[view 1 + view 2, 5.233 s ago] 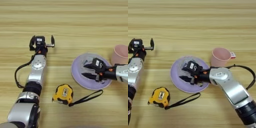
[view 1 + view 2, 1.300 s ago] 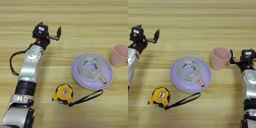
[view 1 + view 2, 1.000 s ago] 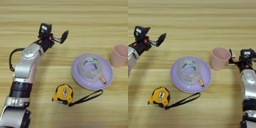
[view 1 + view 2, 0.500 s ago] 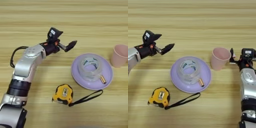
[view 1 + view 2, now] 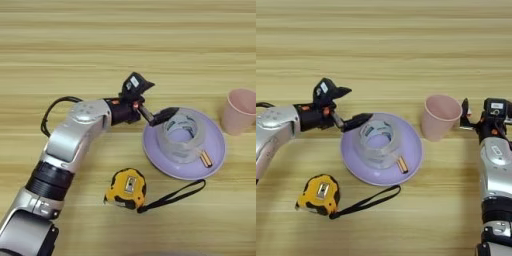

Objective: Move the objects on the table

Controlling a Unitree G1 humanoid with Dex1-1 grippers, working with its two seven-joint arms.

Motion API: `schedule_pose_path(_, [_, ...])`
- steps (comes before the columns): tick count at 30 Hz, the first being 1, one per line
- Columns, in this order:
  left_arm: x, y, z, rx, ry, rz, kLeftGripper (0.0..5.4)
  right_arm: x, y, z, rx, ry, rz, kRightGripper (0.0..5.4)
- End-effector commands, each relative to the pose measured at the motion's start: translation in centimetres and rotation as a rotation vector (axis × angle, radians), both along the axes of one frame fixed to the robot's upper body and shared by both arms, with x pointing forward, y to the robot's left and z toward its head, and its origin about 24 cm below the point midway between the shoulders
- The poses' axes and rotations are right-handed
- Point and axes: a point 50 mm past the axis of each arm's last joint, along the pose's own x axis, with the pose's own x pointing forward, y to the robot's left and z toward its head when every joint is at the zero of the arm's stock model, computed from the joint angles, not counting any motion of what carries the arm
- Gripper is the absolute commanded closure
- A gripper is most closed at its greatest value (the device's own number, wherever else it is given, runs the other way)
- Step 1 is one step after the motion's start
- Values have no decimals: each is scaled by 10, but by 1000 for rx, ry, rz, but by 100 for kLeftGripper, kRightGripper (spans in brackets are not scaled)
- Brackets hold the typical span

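Left claw (image 5: 152, 102) agape at tape roll (image 5: 181, 138)

Light-brown wooden table (image 5: 125, 45), horizontal plank grain, even soft light, filling the view

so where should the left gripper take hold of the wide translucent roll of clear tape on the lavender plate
Probably across its far-left wall, one finger inside the core. The wide translucent roll of clear tape stands open end up on the round lavender plate, and the left gripper is open at that edge.
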Motion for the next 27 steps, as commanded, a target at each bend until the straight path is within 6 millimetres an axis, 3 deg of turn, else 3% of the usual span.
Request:
schedule_pose_path(1, [-5,-10,-7,46,11,-43,0,-2,-1,-3,3,16,-13,5])
schedule_pose_path(15, [16,-5,-12,137,-1,-11,0,-2,5,-2,4,10,-3,5])
schedule_pose_path(27, [14,-8,-17,186,11,-55,0,-2,9,-2,11,8,9,5])
